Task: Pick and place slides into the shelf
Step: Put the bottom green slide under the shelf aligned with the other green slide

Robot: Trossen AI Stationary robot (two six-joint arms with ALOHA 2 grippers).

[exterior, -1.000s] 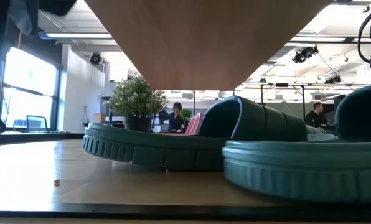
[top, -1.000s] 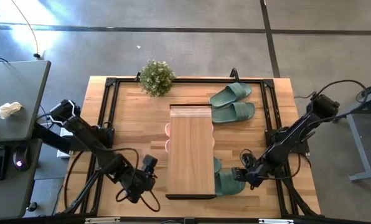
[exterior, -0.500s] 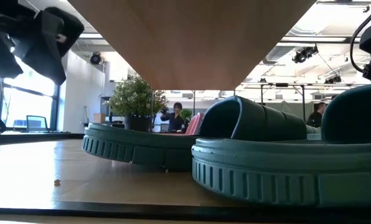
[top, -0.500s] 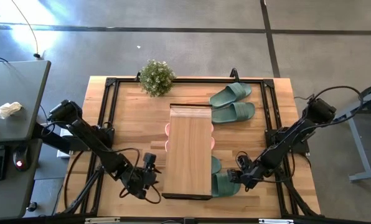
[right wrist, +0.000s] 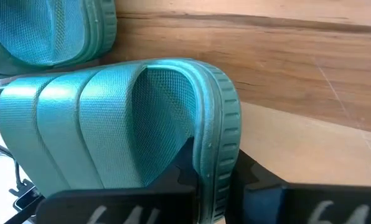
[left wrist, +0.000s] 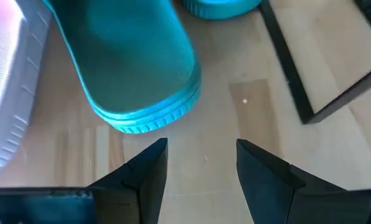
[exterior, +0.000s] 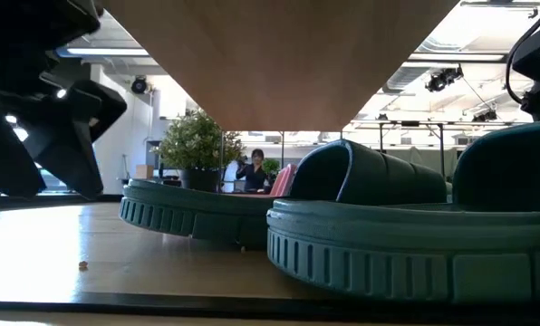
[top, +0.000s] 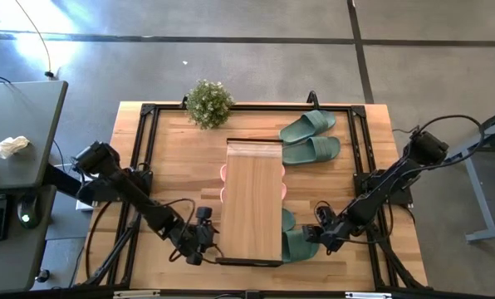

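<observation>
Setting: Grey workshop floor surrounds a light-wood bench (top: 173,166) with a black frame; seen level across the bench, an open office lies beyond, with people standing far off.

Right jaws: the right gripper (top: 324,237) is clenched on the rim of a sage-green slide (right wrist: 142,118). The wrist view shows the sandal's ribbed edge pinched between the two dark fingers, a grip that leaves the sole free to travel flat.

Held slide: it lies at the near right side of the shelf, partly under the plank, just beside a second green slide (exterior: 216,213) already tucked in there. The low angle probably lets it pass under the top.

Left jaws: the left gripper (top: 199,238) is released and holds nothing. It sits low at the near left corner of the shelf, its fingers apart over bare wood and pointing at the green slide's heel under the shelf.

Left arm's purpose: likely positioned to steady or nudge sandals from that side; this is a guess.

Shelf: the shelf (top: 253,199) is a long narrow plank rack running down the middle of the bench.

Pink pair: the pink slides (top: 224,184) peek out along the left edge of the shelf, stored beneath the plank.

Waiting pair: two more green slides (top: 311,138) lie on the bench at the far right, beside the shelf's far end, not yet stored.

Other: a small potted plant (top: 208,103) stands at the far edge.
</observation>
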